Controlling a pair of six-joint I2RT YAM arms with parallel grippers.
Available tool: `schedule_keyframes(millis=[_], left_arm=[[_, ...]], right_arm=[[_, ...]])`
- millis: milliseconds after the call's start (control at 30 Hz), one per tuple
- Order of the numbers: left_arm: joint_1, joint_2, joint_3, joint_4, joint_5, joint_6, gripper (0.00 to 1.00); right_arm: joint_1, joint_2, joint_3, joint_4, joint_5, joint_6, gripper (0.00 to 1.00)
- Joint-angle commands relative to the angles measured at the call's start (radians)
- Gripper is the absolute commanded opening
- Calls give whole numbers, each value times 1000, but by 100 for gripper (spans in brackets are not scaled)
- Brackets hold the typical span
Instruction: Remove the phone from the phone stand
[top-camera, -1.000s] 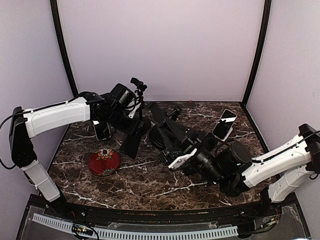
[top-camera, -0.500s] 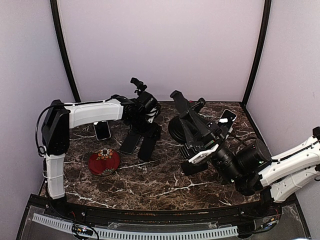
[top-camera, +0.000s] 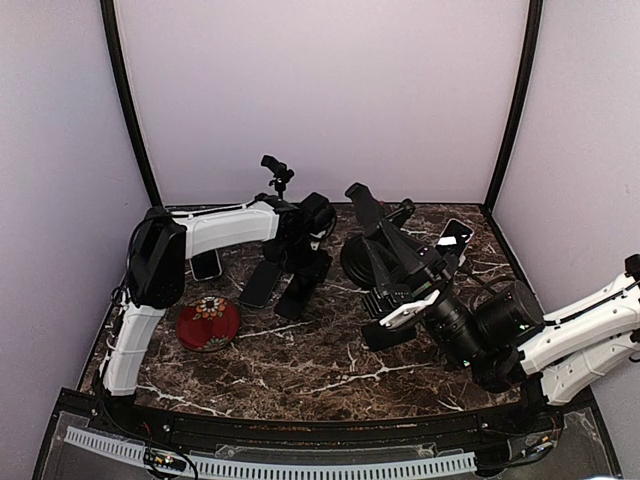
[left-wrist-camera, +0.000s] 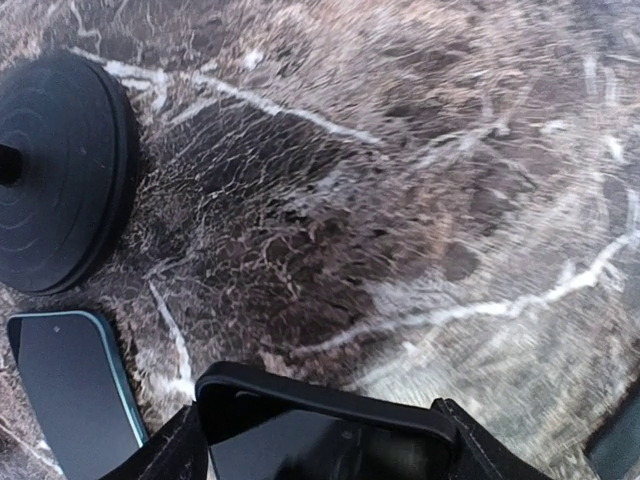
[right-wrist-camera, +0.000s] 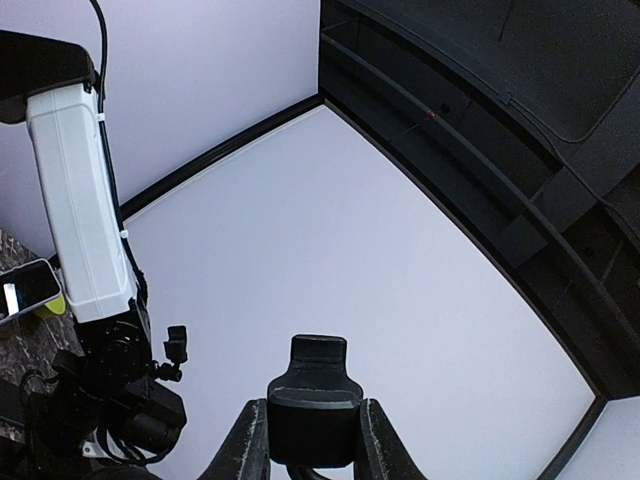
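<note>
At the table's 10 o'clock you will find a spare phone (top-camera: 205, 262) propped up at a slant, with a red dish (top-camera: 208, 323) at its 6 o'clock. Just left of centre, the left gripper (top-camera: 309, 274) points down at the marble table (top-camera: 320, 370). In your left wrist view its jaws are clamped on either side of the black-cased phone (left-wrist-camera: 320, 445). You cannot tell whether that phone touches the table. A round black disc (left-wrist-camera: 60, 170) sits at 10 o'clock in that view. At 1 o'clock from centre, the phone stand (top-camera: 350, 268) leans clear of the black-cased phone. The right gripper (top-camera: 380, 235) is closed on the stand's head. A third phone (top-camera: 450, 245) rests at 2 o'clock.
</note>
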Motion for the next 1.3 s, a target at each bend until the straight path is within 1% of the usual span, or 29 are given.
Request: schedule_keyframes(millis=[0,100,200,367,533,733,800,833,867,1033,1133,1267], left_arm=[[-4,49,70,-77,-42,-24,40],[-4,83,100,-115,-87,-21,40],[-4,92,100,-102,-73,-25,43],[-4,84,118,-101,-43,-36,53],[-7,6,135,-81,5,-30,69],[-7,-154,114,-75,6,-19,82],[-7,-221,75,-67,-8,-17,89],[-7,-258,45,-55,-21,-17,97],[-5,-295,14,-40,-34,-17,98],[5,-492,-170,34,-79,-32,99],[21,-594,-263,67,-135,-46,99],[59,-709,-389,123,-163,-50,99]], right_arm=[[12,-36,-1,114,-16,-26,3],[11,-43,-2,110,-18,-25,3],[11,-47,-1,102,-18,-25,3],[11,-43,6,97,-12,-31,3],[-5,-38,45,55,-22,1,3],[-60,-2,130,-3,-69,53,3],[-87,19,158,-7,-91,76,3],[-103,32,174,-13,-99,97,3],[-121,43,190,-21,-106,116,3],[-197,135,252,-29,-122,151,3],[-247,203,273,-22,-129,172,2],[-323,283,260,-28,-219,218,2]])
